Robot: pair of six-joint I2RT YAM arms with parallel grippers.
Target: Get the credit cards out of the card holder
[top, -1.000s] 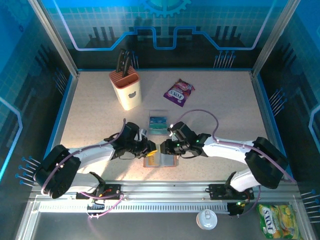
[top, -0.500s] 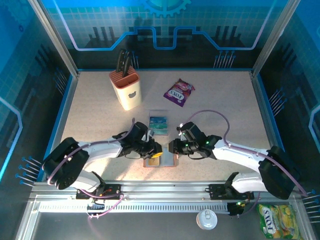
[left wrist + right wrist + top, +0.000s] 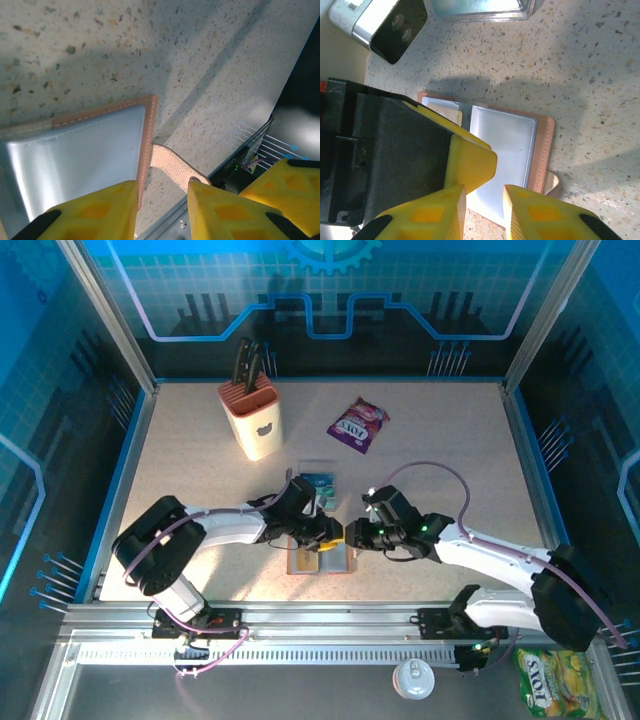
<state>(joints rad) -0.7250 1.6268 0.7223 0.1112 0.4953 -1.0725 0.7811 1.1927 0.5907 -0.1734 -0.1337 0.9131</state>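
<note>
The card holder (image 3: 506, 134) lies open and flat, just beside the tray (image 3: 480, 15). The left gripper (image 3: 161, 189) and right gripper (image 3: 485, 191) hang over it, fingers apart, holding nothing. A tan card (image 3: 451, 116) may sit in one sleeve: thin, stiff, slippery. Pinch its edge.

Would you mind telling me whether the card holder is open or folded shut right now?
Open: the card holder lies spread flat on the table, its clear sleeves facing up inside the tan border.
</note>
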